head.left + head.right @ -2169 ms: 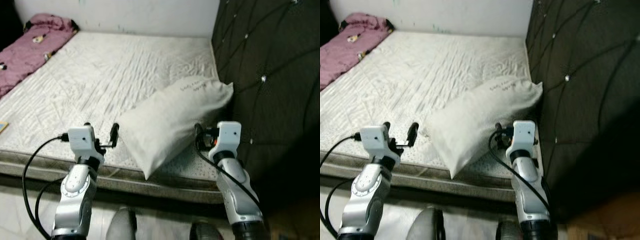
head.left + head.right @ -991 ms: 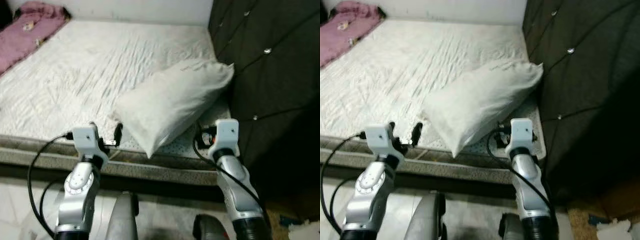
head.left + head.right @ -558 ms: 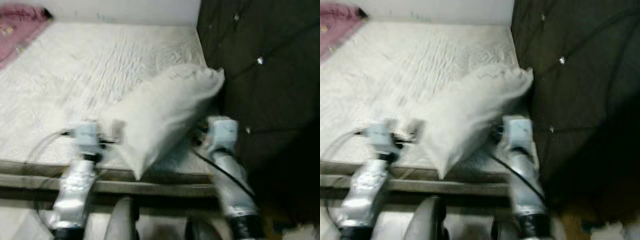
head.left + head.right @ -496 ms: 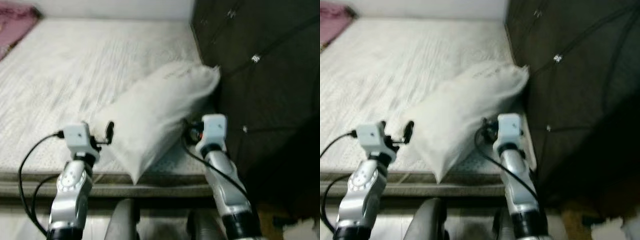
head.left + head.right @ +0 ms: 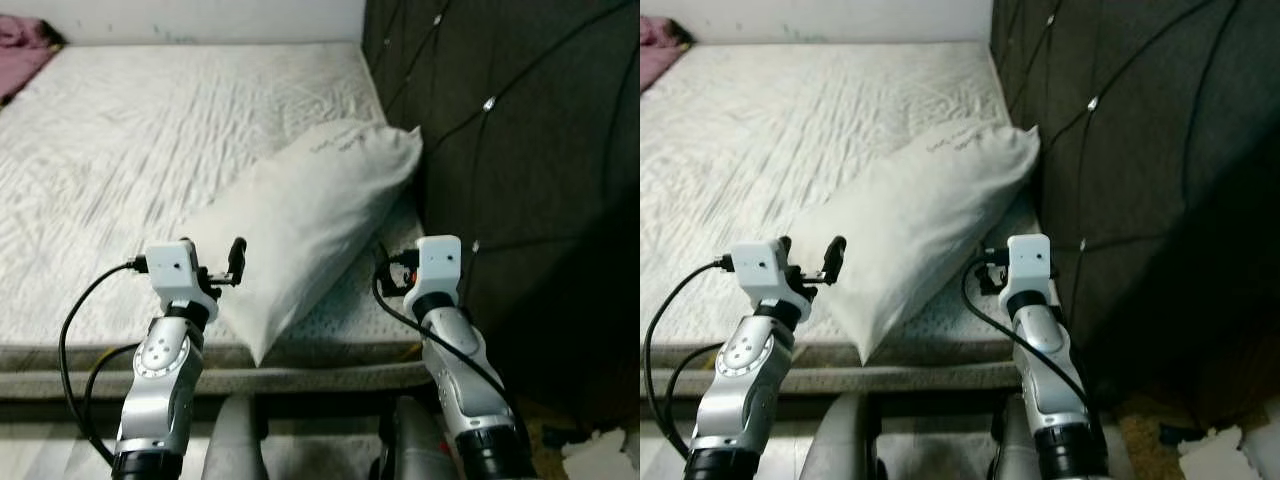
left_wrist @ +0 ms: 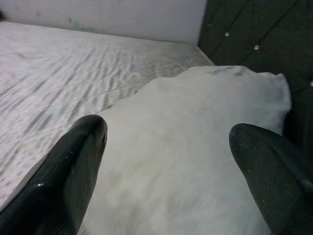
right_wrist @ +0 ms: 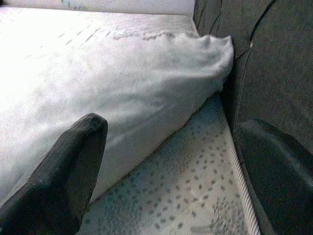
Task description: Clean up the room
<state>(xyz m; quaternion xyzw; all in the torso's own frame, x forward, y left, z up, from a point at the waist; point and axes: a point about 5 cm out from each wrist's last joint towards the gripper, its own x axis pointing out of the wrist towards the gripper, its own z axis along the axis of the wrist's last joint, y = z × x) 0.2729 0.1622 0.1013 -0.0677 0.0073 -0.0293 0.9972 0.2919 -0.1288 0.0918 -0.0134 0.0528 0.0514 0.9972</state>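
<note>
Both grippers raised at the bed edge, flanking the pillow, nothing grasped.

My left gripper (image 5: 215, 262) has its fingers spread wide, aimed at the near end of the white pillow (image 5: 305, 215); right gripper (image 7: 171, 161) is also spread, empty, low over the speckled mattress (image 5: 120, 150) strip between pillow and dark tufted headboard (image 5: 520, 130). Pillow lies diagonally, far corner against the headboard, near corner at the mattress edge. I judge I'm bracketing it for a two-handed grab, to straighten it. Pink blanket (image 5: 20, 32) sits well apart at the far corner.

White pillow (image 5: 300, 225), dk tufted headboard (image 5: 500, 150).
</note>
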